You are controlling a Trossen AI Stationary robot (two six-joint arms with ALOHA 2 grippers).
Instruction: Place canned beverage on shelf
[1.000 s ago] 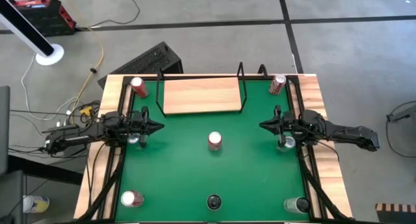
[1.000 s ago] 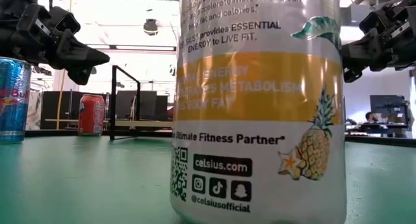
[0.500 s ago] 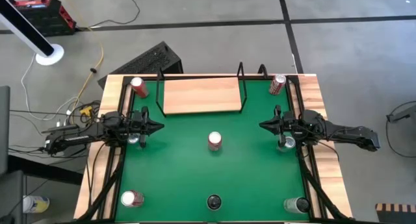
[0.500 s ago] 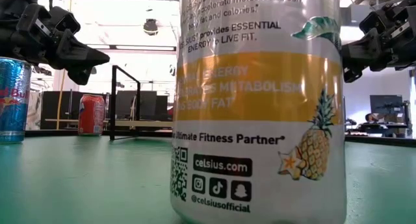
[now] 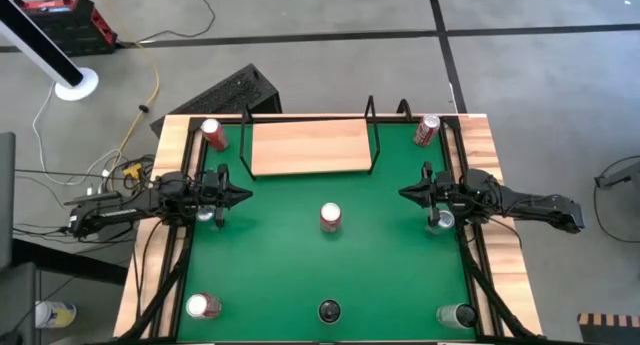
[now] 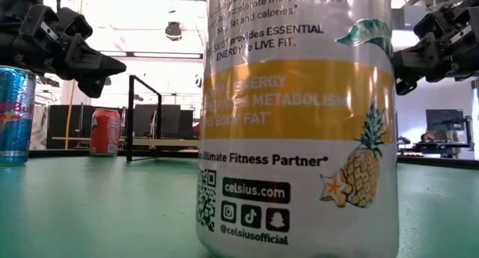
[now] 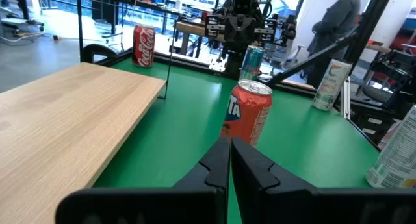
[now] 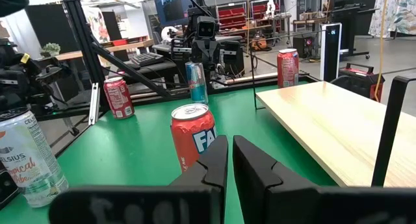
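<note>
The shelf, a light-wood board with black rod ends, stands at the table's far middle. An orange soda can stands upright on the green table top near the middle, and shows in the left wrist view and the right wrist view. My left gripper is shut and empty, level above the table to the can's left, pointing at it. My right gripper is shut and empty to the can's right, pointing at it. Both also show in the low view, left and right.
Red cans stand at the far left, far right and near left. A blue-silver can stands under each arm. A white pineapple-print can stands at the near edge, another can at the near right. A person stands beyond the table.
</note>
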